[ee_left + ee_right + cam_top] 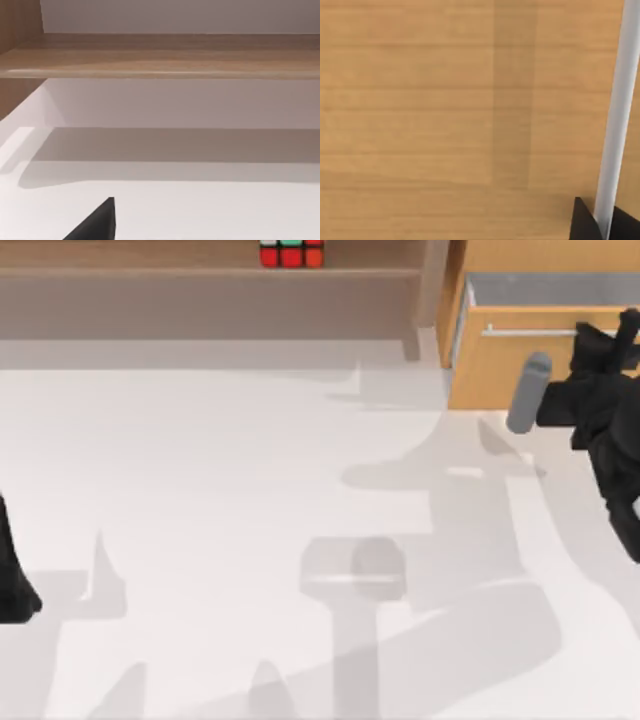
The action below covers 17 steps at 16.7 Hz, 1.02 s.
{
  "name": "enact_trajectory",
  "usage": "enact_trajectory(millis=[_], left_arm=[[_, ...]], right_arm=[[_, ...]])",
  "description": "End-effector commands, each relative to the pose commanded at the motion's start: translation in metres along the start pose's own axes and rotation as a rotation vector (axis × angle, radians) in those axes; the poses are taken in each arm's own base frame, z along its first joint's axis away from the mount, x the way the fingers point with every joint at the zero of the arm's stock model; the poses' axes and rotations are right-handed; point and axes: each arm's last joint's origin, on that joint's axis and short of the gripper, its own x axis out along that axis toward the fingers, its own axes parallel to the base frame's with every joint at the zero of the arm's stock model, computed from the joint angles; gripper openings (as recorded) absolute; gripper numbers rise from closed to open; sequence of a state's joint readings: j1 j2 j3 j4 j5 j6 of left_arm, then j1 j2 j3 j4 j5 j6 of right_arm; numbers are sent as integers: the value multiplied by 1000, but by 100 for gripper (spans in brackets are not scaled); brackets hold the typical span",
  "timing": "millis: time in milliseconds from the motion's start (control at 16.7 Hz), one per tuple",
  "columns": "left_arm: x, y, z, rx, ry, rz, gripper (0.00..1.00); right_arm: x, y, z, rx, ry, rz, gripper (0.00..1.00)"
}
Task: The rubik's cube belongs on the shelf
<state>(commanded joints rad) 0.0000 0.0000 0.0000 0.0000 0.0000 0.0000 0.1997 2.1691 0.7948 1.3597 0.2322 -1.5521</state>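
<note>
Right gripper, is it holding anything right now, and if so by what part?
The right gripper is closed on the drawer cabinet's metal bar handle, fingers either side of the bar. The rubik's cube sits on the shelf, unheld.

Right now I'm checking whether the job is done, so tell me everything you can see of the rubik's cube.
The rubik's cube sits on the shelf at the far edge of the table, about midway along the board, cut off by the top view's upper edge. What shows is a dark-edged row of stickers: red, red, orange-red. It looks upright and square to the board. Nothing grips it; both arms are well away from it.
</note>
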Motion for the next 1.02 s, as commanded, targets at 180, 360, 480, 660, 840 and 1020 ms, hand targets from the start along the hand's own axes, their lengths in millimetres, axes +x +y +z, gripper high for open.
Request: enact_trajectory(millis=[180,360,480,660,840,1020], left_arm=[[0,0,0,0,0,0,100],[0,0,0,0,0,0,100],[0,0,0,0,0,0,100],[0,0,0,0,0,0,100],[0,0,0,0,0,0,100],[0,0,0,0,0,0,100]], right_arm=[[5,-1,0,0,-1,-3,0],[5,-2,1,3,-1,-4,0],[11,-3,1,5,-1,-10,0],[28,-1,0,3,3,-4,0],[48,1,0,2,3,4,0],[64,-1,0,2,0,1,0]])
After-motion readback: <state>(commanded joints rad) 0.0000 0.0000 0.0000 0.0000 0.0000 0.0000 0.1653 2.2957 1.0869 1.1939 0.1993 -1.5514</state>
